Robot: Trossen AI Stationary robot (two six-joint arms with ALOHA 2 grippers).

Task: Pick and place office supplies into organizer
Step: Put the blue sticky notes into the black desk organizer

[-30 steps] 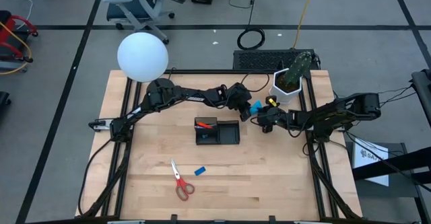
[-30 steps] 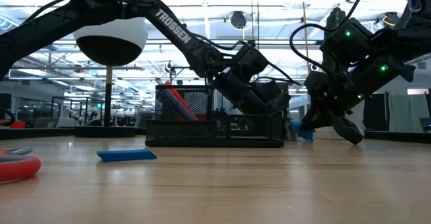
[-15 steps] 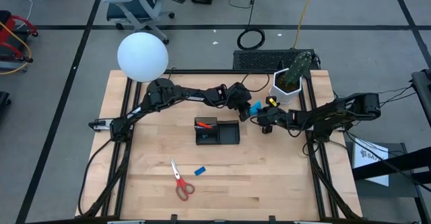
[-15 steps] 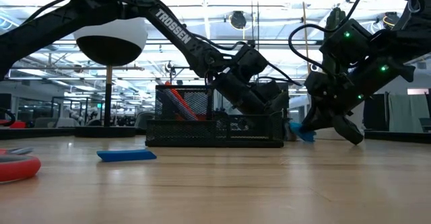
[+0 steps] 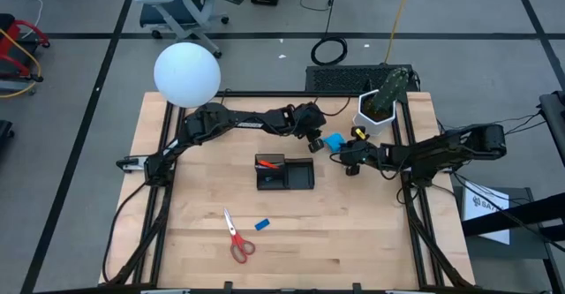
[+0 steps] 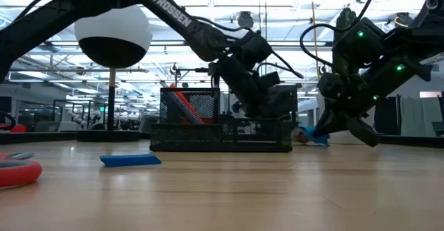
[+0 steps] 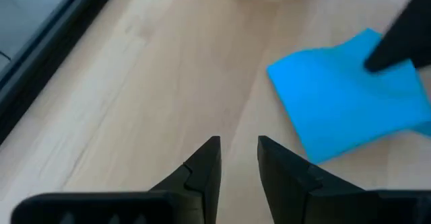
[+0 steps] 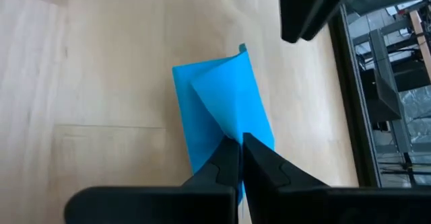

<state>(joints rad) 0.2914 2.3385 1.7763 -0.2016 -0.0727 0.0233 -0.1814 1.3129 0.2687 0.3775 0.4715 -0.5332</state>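
blue note pad lying on desk just beside organizer | right gripper clamped on pad's edge | left gripper held just next to it, fingers slightly apart, nothing gripped

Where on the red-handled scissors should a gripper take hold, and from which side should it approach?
The red-handled scissors lie flat on the table, closed, blades pointing away from the front edge. Probably best to come straight down from above and close across the narrow part where the blades meet the handles; the wide loops would be harder to span.
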